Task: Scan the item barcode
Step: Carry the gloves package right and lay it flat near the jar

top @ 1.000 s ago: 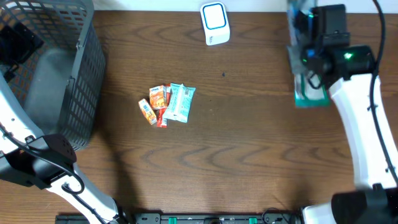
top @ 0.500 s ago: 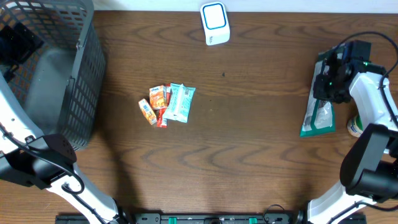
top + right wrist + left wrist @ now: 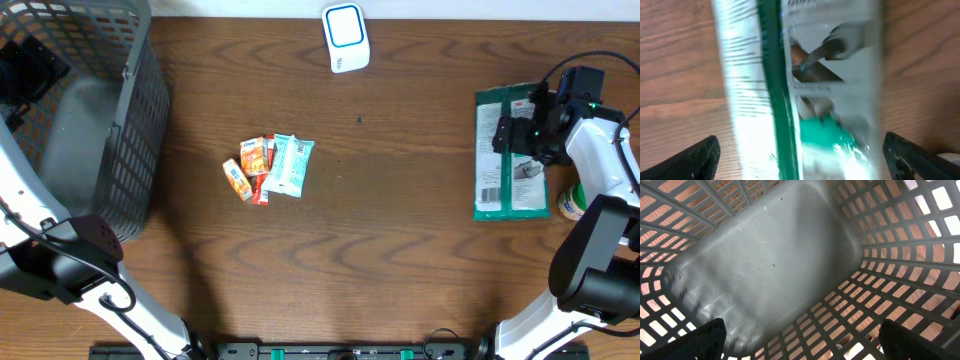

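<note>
Entry, overhead and both wrist views.

Item: a flat green pack (image 3: 510, 152) is seen lying on the bench (image 3: 400, 250) at its right side, long edge running away from the robot. A barcode label (image 3: 489, 193) is visible face up on the near left corner of the pack. In the right wrist view the pack is blurred; green, clear film and a white printed insert can be made out.

Right tool (image 3: 520, 135): positioned directly over the far half of the pack. Its fingertips (image 3: 692, 157) are seen at the two lower corners of the wrist view, spread wide, with the pack lying under the gap. The tool is recorded as released; nothing is clamped.

Left tool (image 3: 800, 345): held inside the grey mesh basket (image 3: 140, 130) at the bench's left end. Its fingertips (image 3: 705, 340) are spread wide over the bare basket floor; released, nothing grasped.

Scanner (image 3: 346, 37): a white unit with a blue-edged face, standing at the far edge near the middle, well apart from the pack.

Other: a small cluster of snack packets (image 3: 270, 167) is noted left of centre. A small round object (image 3: 572, 203) is partly hidden beside the right arm, just right of the pack; its kind cannot be told.
</note>
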`<state>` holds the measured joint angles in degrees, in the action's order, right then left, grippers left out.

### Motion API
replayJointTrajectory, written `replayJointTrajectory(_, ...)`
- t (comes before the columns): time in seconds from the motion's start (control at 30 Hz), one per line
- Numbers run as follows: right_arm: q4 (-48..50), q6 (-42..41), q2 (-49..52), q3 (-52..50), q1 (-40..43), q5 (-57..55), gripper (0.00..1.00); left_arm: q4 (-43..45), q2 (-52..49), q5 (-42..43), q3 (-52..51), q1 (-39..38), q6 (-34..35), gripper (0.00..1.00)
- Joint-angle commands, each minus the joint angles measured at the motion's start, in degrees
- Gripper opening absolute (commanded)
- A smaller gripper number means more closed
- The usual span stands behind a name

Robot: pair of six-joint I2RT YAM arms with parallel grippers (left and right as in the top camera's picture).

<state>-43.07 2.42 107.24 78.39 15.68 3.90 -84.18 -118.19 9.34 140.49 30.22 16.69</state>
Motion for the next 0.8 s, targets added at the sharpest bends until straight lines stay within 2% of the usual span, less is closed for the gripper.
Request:
replayJointTrajectory(0.0,-1.97,1.05,-0.33,3.21,0.61,-5.14,0.99,-0.22,1.33,0.50,0.96,-0.02,0.07,0.98)
replayJointTrajectory(0.13,-9.07,-0.26,-0.33,9.88,0.15,-0.76,0.99,-0.20,1.33,0.50,0.96,-0.02,0.07,0.98)
replayJointTrajectory(0.27,-13.40,-0.24,-0.33,11.56,-1.57,13.00,0.96,-0.20,1.33,0.50,0.96,-0.02,0.07,0.98)
replayJointTrajectory(0.37,-14.82,-0.24,-0.28,10.19,-3.30,17.97,0.79,-0.20,1.33,0.50,0.96,-0.02,0.07,0.98)
replayJointTrajectory(0.47,-14.10,-0.24,-0.26,7.28,-5.77,17.81,0.52,-0.20,1.33,0.50,0.96,-0.02,0.07,0.98)
replayJointTrajectory(0.53,-12.07,-0.24,-0.26,4.66,-7.37,17.05,0.43,-0.22,1.33,0.50,0.96,-0.02,0.07,0.98)
replayJointTrajectory(0.67,-1.31,-0.26,-0.26,-5.90,-11.21,10.86,0.43,-0.20,1.33,0.50,0.96,-0.02,0.07,0.98)
replayJointTrajectory(0.77,2.58,-0.39,-0.26,-9.57,-11.43,5.42,0.43,-0.22,1.33,0.50,0.96,-0.02,0.07,0.98)
